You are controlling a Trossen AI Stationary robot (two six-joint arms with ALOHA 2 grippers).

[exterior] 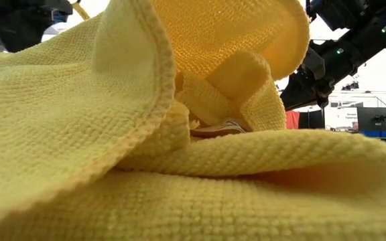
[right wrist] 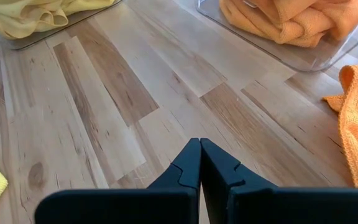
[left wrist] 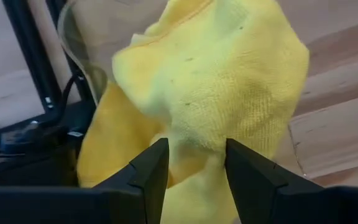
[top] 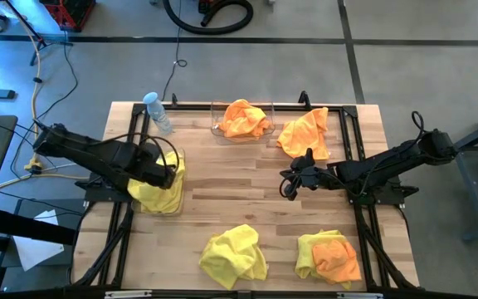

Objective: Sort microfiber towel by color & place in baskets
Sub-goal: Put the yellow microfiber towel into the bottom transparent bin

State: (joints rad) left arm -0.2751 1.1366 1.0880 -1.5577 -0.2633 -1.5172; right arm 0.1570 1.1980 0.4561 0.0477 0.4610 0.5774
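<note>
Left gripper [top: 171, 176] over the left basket [top: 178, 202] at the table's left side, fingers [left wrist: 148, 171] parted with a yellow towel [left wrist: 222, 81] between and beyond them; contact with the cloth not clear from the left wrist view, though the towel bunches up above the basket's clear wall [left wrist: 82, 37]. Yellow cloth [top: 156, 195] filling that basket in the high view. Right gripper [top: 291, 180] low over bare wood near the table's middle, fingers [right wrist: 191, 168] pressed together with nothing between them. Second basket [top: 219, 126] at the far edge, holding an orange towel [top: 243, 118]; same tub and orange cloth [right wrist: 291, 22] ahead of the right wrist camera. Loose orange towel [top: 305, 133] just beside it toward the right, lying partly over the black frame rail [top: 348, 133]. At the near edge, a crumpled yellow towel [top: 233, 256], and to its right another yellow towel [top: 308, 252] with an orange one [top: 336, 257] on top. Clear water bottle [top: 157, 112] upright near the far left corner. Low view almost wholly blocked by yellow cloth [exterior: 146, 167] right up against the lens.
</note>
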